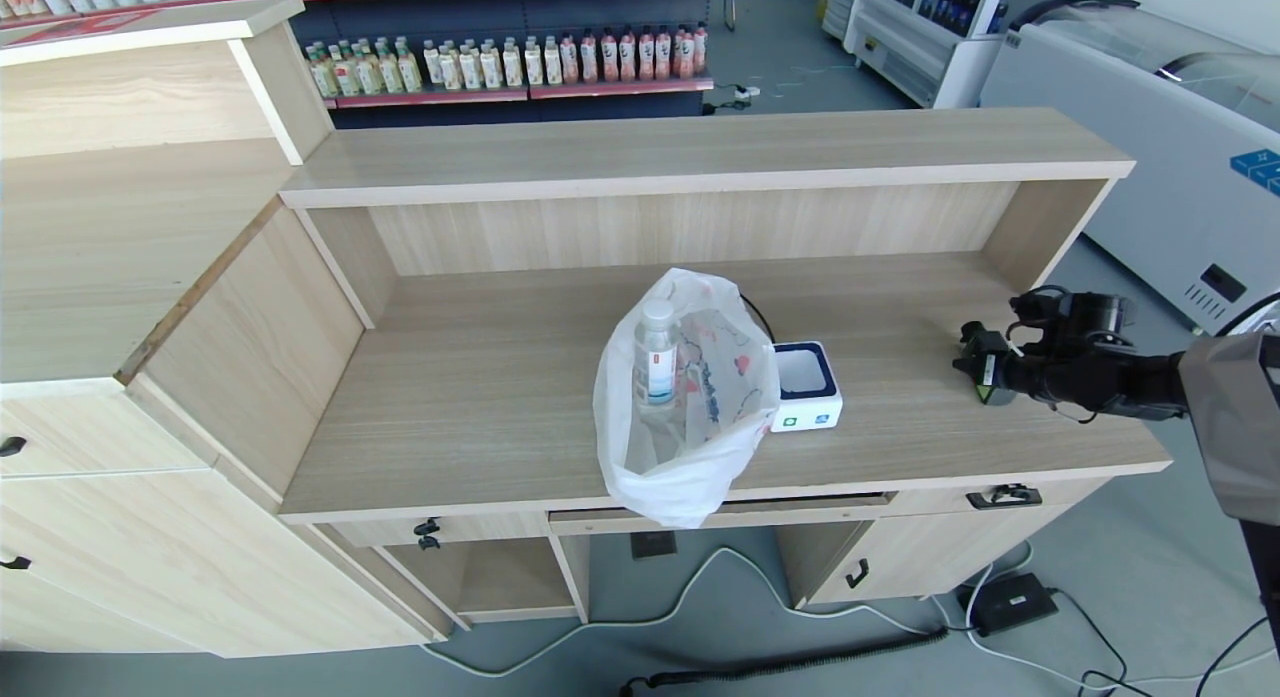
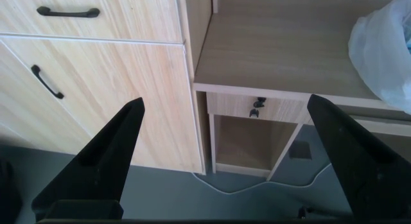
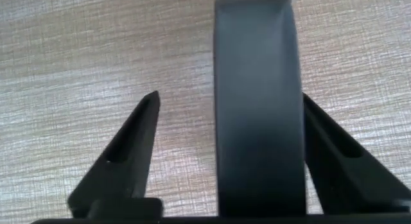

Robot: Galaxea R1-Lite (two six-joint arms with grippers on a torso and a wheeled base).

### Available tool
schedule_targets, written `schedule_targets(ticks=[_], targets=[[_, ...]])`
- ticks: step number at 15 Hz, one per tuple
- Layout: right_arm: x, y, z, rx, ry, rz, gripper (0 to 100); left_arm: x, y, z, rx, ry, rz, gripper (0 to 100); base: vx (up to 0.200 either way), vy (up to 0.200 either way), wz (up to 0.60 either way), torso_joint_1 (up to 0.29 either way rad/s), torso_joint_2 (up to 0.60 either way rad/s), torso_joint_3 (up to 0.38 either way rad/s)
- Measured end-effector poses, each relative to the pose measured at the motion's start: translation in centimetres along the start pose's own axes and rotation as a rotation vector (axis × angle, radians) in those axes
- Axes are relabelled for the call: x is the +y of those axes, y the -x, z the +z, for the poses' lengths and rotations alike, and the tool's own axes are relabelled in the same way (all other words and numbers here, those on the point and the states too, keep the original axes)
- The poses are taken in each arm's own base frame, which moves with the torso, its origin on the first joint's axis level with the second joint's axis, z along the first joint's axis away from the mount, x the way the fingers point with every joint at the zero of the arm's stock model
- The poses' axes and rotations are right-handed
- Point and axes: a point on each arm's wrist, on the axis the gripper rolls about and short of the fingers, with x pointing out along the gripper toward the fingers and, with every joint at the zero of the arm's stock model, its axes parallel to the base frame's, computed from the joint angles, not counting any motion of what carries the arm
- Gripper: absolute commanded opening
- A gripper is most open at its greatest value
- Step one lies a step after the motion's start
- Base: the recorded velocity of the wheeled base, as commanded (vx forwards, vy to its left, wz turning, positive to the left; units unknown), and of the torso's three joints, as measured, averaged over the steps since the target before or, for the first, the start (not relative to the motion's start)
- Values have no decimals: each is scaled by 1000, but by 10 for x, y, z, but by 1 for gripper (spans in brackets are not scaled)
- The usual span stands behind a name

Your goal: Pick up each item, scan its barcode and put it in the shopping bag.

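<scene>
At the right end of a pale, wood-grain laminate counter [image 1: 480, 397], the right gripper [image 1: 985, 372] has its fingers spread to either side of a smooth, dark grey, flat-sided item [image 3: 257, 108]. One finger lies close against the item and the other stands apart from it. A small yellow-green label shows on the item, its print too small to read.

Near the middle of the front edge, a thin, crinkled white plastic bag [image 1: 690, 447] stands open, its lower fold hanging over the edge. The bag carries a red and blue printed pattern. Inside it a clear, round bottle [image 1: 656, 362] with a white cap stands upright; its label shows a red patch and a blue band, with the writing illegible.

A boxy white scanner [image 1: 808, 387] with a dark blue window touches the bag on its right. Small green and blue marks sit on its front face.

The left gripper [image 2: 225, 105] hangs spread and empty off the counter's left front corner, facing a cabinet [image 2: 96, 89] with black handles.
</scene>
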Motion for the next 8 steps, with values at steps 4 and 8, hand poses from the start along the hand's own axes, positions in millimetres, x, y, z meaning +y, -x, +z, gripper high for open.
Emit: schedule_targets(ticks=[4, 8], targets=[[2, -2, -3, 5, 1, 5, 0, 0, 0, 0, 0, 0, 0, 100, 0, 0, 0, 0, 0, 0], [3, 2, 6, -17, 7, 4, 0, 0, 0, 0, 0, 0, 0, 100, 0, 0, 0, 0, 0, 0]])
